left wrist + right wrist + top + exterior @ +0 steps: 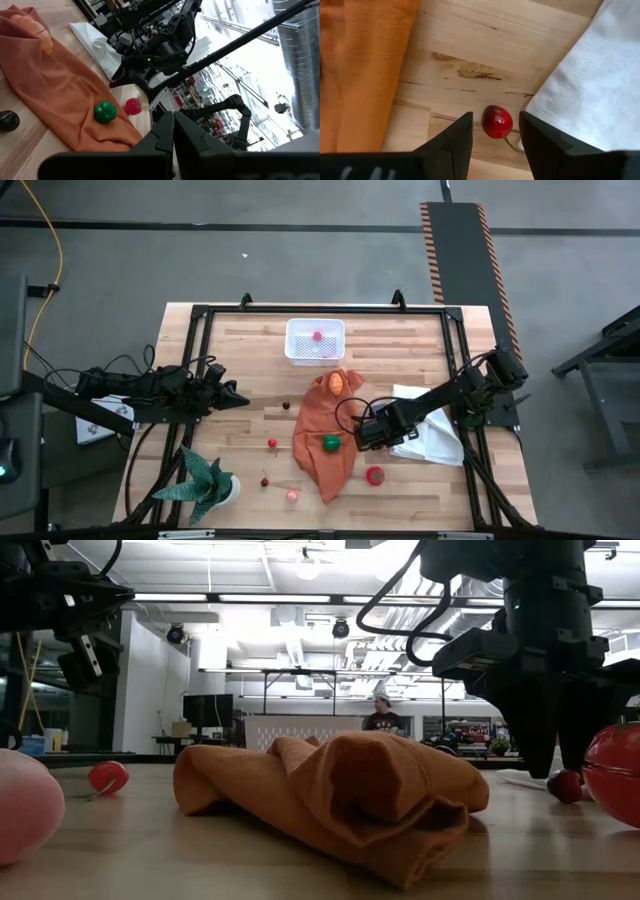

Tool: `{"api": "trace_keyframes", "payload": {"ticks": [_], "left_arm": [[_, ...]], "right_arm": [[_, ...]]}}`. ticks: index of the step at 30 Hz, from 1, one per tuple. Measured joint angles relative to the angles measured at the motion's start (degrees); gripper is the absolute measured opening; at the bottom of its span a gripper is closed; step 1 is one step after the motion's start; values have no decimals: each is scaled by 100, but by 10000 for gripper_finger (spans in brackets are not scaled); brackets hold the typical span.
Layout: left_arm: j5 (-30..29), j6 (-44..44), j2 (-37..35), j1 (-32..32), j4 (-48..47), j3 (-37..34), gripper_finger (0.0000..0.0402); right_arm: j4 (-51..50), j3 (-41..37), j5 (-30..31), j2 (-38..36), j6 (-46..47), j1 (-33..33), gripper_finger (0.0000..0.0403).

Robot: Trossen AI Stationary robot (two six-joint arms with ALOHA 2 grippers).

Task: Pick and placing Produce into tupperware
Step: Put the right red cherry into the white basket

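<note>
- Right gripper [493, 131]: hangs low over the wooden tabletop [250, 360], between the crumpled orange cloth [325, 445] and the white cloth [430, 430]. Its jaws stand partly open, one on each side of a small glossy red cherry with a thin stem [496, 121]. Nothing is held yet.
- Left gripper [236, 398]: waits at the left side of the tabletop, jaws fully shut and empty.
- Target: the small white translucent rectangular tub [315, 340] stands at the far edge, well apart from the right gripper.
- Risk, slip: the cherry is round and glossy. If the jaws close off-centre, it will probably squirt out and roll.
- Risk, snag: the stem points toward the white cloth, which lies just beside the cherry. A jaw that catches the cloth edge could drag it along.
- Risk, carry: the orange cloth lies between cherry and tub. A low transfer could brush its folds.
- Count, high view: one red piece in the tub [317, 335]; one orange piece [336, 381] and one green piece [331, 443] on the orange cloth; one large red piece [374, 475], one pink piece [292, 495], two small red pieces [272, 443] and one dark piece on bare wood.
- Also counted: two cloths, one tub, one green spiky potted plant [208, 485].
</note>
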Motion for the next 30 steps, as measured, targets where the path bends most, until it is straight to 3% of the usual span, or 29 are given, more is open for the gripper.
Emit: {"api": "trace_keyframes", "payload": {"ticks": [20, 30], "left_arm": [[37, 5, 0, 0, 9, 1, 1], [37, 5, 0, 0, 9, 0, 1]], "right_arm": [[260, -170, -133, 4, 47, -1, 148], [345, -171, -140, 4, -7, 0, 111]]}}
